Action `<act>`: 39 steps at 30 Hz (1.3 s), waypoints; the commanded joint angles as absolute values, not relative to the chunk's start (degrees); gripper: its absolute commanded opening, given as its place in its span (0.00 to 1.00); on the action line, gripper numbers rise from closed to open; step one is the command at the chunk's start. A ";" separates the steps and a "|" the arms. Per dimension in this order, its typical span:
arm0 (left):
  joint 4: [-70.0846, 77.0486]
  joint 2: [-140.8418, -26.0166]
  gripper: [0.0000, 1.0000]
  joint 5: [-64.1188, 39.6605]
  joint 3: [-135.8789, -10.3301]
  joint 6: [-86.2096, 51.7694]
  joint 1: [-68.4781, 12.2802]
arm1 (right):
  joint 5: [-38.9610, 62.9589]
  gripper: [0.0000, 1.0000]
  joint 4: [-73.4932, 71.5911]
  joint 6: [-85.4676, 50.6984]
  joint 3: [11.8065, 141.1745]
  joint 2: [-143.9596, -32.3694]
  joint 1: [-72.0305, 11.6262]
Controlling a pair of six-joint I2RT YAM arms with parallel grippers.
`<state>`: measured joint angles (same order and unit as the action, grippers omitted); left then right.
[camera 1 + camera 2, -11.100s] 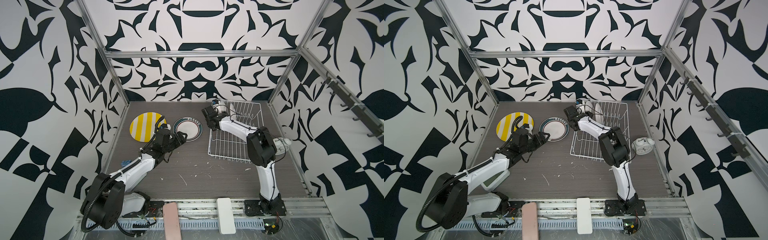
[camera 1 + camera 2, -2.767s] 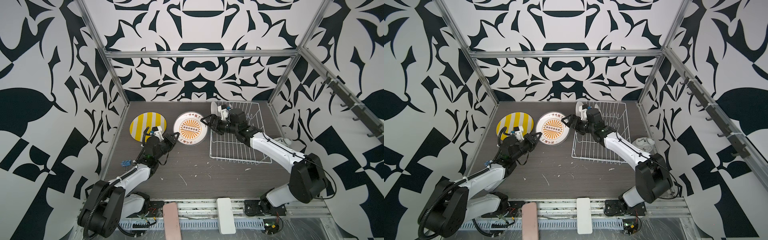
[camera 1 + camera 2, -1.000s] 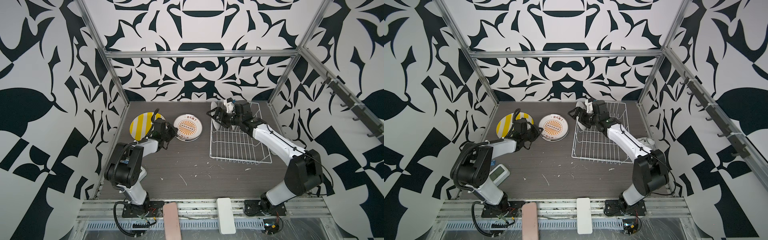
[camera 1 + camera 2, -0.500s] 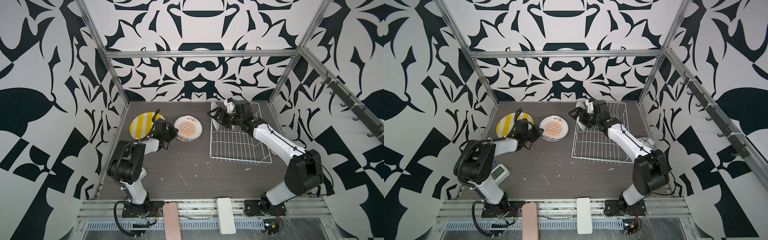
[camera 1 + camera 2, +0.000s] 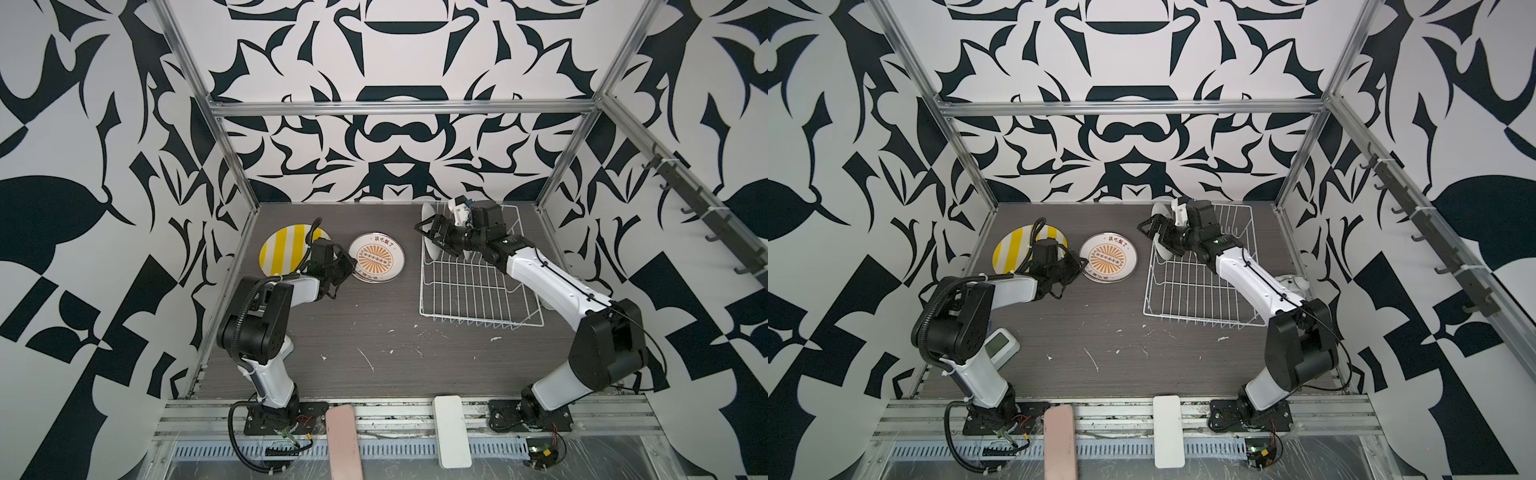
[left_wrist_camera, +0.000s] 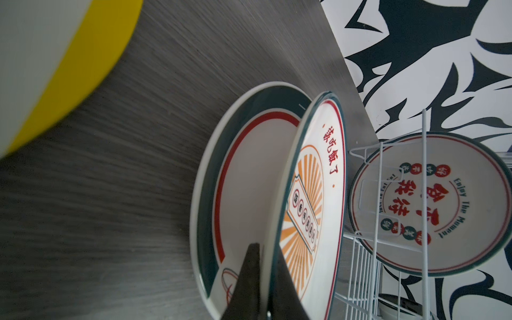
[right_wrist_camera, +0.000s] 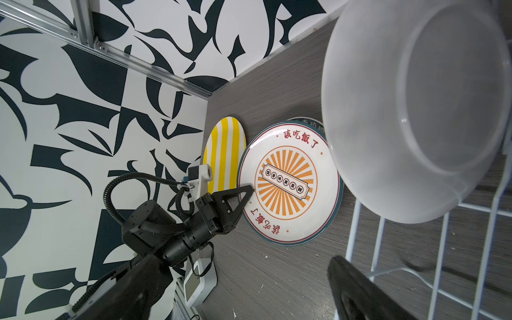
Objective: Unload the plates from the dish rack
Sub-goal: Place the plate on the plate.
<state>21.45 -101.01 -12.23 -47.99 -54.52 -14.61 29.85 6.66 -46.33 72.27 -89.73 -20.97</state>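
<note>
A yellow-and-white striped plate (image 5: 282,251) lies flat at the back left. Beside it an orange-sunburst plate (image 5: 376,257) rests on a dark-green-rimmed plate (image 6: 210,194). My left gripper (image 5: 347,266) is shut on the sunburst plate's near rim, which is tilted up off the lower plate in the left wrist view. One plate (image 5: 427,212) stands upright in the far left corner of the white wire dish rack (image 5: 473,291); its printed face (image 6: 429,205) shows red characters. My right gripper (image 5: 430,235) is open at this plate's edge. Its white back (image 7: 415,110) fills the upper right of the right wrist view.
A small white timer (image 5: 998,343) lies by the left arm's base. A white alarm clock (image 5: 1293,281) sits right of the rack, partly behind the right arm. The patterned walls stand close behind the rack and the plates. Pale crumbs dot the grey table (image 5: 374,332).
Hardly anything moved in the last second. Earlier, the sunburst plate came to lie on the green-rimmed one, my left gripper closed on its rim, and my right gripper returned to the rack.
</note>
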 commanded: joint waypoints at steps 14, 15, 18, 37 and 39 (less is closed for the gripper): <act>23.44 -102.12 0.04 -13.06 -50.06 -55.32 -13.81 | 30.86 0.99 6.42 -45.18 74.47 -89.17 -20.39; 23.35 -102.12 0.05 -13.04 -50.09 -55.37 -13.80 | 30.85 0.99 6.48 -45.18 74.45 -89.12 -20.32; 23.35 -102.04 0.07 -13.02 -50.01 -55.37 -13.82 | 30.85 0.99 6.58 -45.18 74.47 -88.99 -20.24; 22.74 -101.33 0.17 -13.25 -49.94 -55.45 -13.80 | 30.72 0.99 6.82 -45.18 74.10 -88.24 -20.18; 22.63 -101.23 0.18 -13.27 -50.00 -55.38 -13.81 | 30.70 0.99 6.77 -45.18 74.06 -88.24 -20.13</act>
<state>21.58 -101.75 -12.69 -47.99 -55.53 -14.09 30.02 6.70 -46.33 72.27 -89.73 -20.34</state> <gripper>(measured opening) 0.178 0.988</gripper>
